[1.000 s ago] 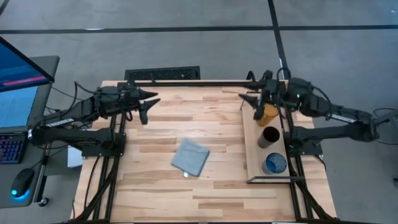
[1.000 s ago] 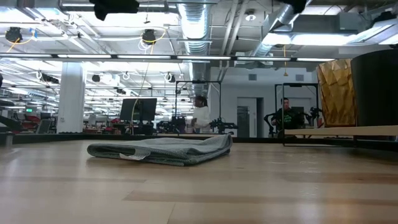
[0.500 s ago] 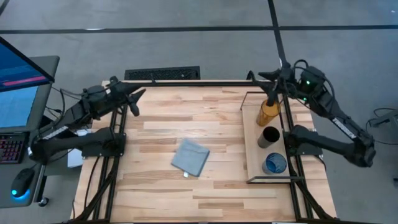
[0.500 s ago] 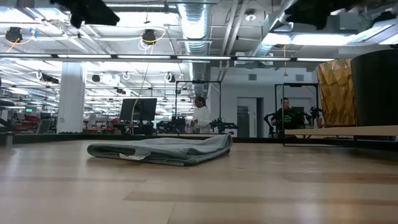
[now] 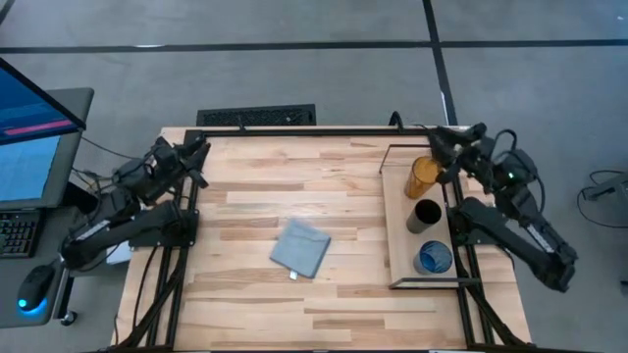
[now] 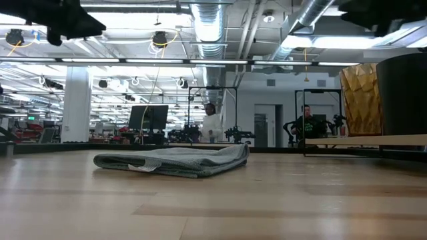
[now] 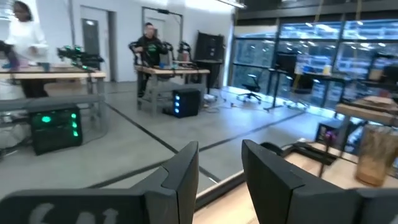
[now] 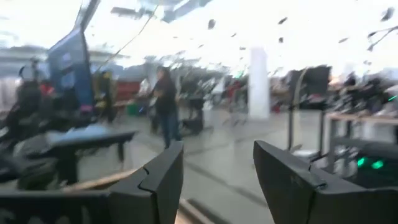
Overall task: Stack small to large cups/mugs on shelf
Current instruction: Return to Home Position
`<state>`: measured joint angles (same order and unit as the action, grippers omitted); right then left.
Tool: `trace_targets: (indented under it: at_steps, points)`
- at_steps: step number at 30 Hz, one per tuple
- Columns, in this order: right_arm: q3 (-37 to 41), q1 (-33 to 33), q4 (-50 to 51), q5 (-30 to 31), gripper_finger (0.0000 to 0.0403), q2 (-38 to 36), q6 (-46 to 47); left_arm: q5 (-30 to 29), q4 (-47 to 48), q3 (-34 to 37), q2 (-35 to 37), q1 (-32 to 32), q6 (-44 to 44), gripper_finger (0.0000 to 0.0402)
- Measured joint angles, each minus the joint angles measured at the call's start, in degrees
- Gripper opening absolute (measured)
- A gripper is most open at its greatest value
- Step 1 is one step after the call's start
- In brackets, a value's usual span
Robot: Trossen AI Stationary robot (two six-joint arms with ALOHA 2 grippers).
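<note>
Three cups stand apart in a row on the shelf, a light wood board along the table's right side. The amber tumbler is at its far end, the black cup in the middle, the blue cup at its near end. Each rests on its base. The low view shows the amber tumbler and black cup on the board. My right gripper stands open beyond the tumbler, clear of it. My left gripper stands open at the table's far left corner.
A grey-blue folded cloth lies near the table's middle. A black grille sits at the far edge. A laptop and a mouse are off the table's left. People stand at benches in the room beyond.
My right gripper has drawn away from the amber tumbler toward the table's far right corner, swinging round as it went; the tumbler has stayed on the shelf. My left gripper has pulled back toward the table's left edge. Both stayed open.
</note>
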<state>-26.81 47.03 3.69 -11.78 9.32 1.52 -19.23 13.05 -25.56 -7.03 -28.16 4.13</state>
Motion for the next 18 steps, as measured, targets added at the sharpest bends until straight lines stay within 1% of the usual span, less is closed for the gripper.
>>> trace_targets:
  at_steps: [4,5,11,14,17,18]
  points:
    - [4.11,0.00,0.12,3.91,0.0214,-8.43,0.06,-1.48,0.81,1.16,2.26,-0.02,-0.06,0.0114]
    - [4.91,0.00,-0.07,4.46,0.0214,-9.44,0.21,-1.53,1.01,1.43,2.57,-0.02,-0.02,0.0114]
    - [7.05,-0.11,0.07,5.27,0.0214,-7.45,0.99,-2.55,1.34,4.07,2.66,-0.02,0.37,0.0114]
    - [10.02,-0.11,-3.72,5.71,0.0214,-8.43,1.51,-3.40,1.22,5.68,3.00,-0.02,1.58,0.0114]
    - [13.39,0.02,-10.05,6.19,0.0214,-9.21,1.64,-4.87,-0.30,6.93,3.34,-0.02,1.77,0.0114]
    - [14.48,0.00,-11.12,7.48,0.0214,-9.16,1.65,-5.42,-0.60,7.22,3.45,-0.02,1.76,0.0114]
